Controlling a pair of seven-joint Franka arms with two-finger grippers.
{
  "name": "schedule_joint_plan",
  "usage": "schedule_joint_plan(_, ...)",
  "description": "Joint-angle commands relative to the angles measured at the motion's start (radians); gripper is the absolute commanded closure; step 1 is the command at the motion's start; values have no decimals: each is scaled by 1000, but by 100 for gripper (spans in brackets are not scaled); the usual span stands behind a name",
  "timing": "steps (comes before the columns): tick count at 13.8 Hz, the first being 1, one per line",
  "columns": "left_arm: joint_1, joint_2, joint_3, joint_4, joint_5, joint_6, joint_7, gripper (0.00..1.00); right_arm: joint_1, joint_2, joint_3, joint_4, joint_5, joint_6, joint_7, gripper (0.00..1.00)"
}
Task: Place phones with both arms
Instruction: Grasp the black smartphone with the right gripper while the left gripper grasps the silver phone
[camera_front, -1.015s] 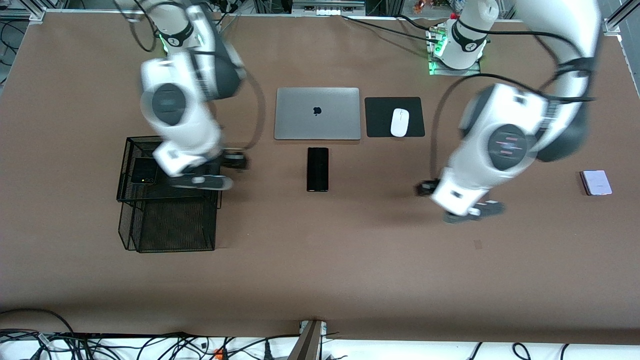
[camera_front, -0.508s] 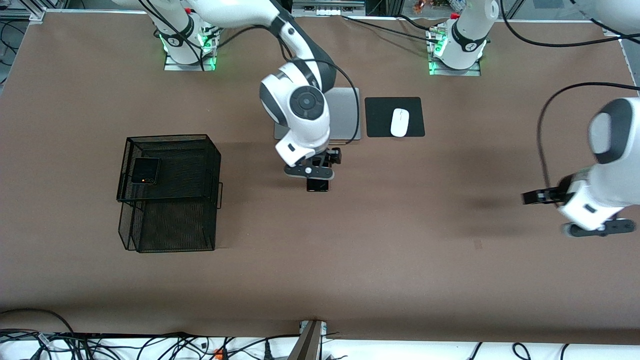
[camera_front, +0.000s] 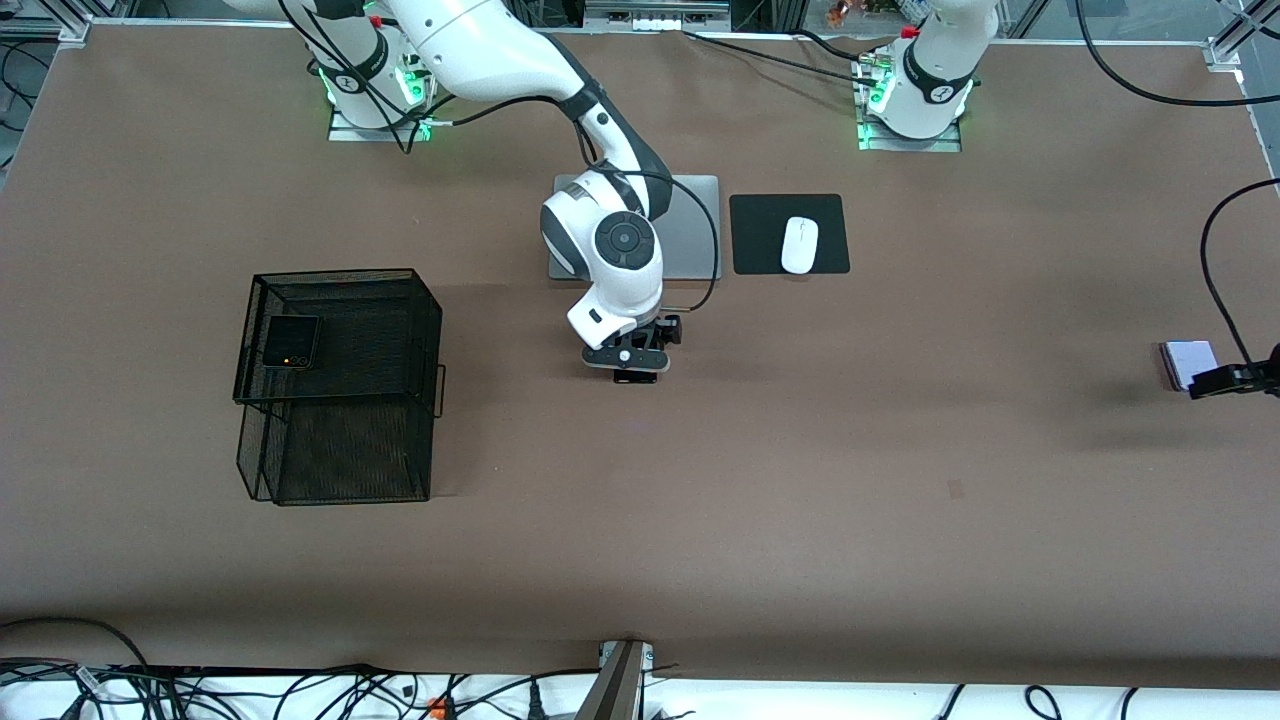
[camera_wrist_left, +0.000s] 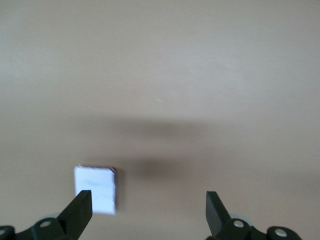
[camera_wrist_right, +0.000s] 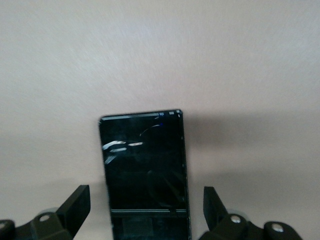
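The long black slab phone (camera_wrist_right: 145, 175) lies on the table just nearer the camera than the laptop; only its near end (camera_front: 635, 378) shows under the right arm. My right gripper (camera_front: 630, 358) (camera_wrist_right: 146, 200) hangs low over it, open, one finger on each long side. The pale lilac-white flip phone (camera_front: 1187, 362) (camera_wrist_left: 95, 189) lies near the left arm's end of the table. My left gripper (camera_front: 1235, 380) (camera_wrist_left: 148, 202) is over it, open and off-centre, the phone by one fingertip (camera_wrist_left: 82, 200). The black flip phone (camera_front: 290, 342) lies in the black mesh basket (camera_front: 340, 470).
A silver laptop (camera_front: 690, 225) lies closed at mid-table, half covered by the right arm. Beside it a white mouse (camera_front: 799, 244) rests on a black pad (camera_front: 760, 235). Cables run along the table's front edge (camera_front: 300, 690).
The right arm swung from over the basket to the slab phone and came lower. The left arm swung out toward its end of the table to the lilac-white phone.
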Motion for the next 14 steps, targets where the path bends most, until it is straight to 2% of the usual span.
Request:
schedule_joint_plan(1,80,-5,-25,-120,-6,120,47,0,9,17,0,-18,13,36,-8,0)
schedule_joint_plan(4,156,98,-28,-123,-4,230,169,0,20,29,2,-21,13,56,-8,0)
schedule_joint_plan(5,177,116,-28,-123,-6,255,221,0,20,29,2,-21,13,57,-8,8)
schedule_joint_plan(7,224,170,-28,-117,-4,260,269,0,20,27,0,-18,13,54,-11,72)
schedule_joint_plan(8,233,187,-28,-116,-1,261,271,0,21,23,0,-15,13,50,-16,92)
schedule_joint_plan(9,240,196,-26,-114,9,274,274,0,21,15,0,-9,13,39,-16,100)
schedule_joint_plan(11,255,204,-23,-114,9,307,303,0,20,-35,-1,12,13,-48,-16,100)
schedule_joint_plan(14,270,209,-22,-114,9,309,317,0,14,-101,-14,148,10,-304,-11,100)
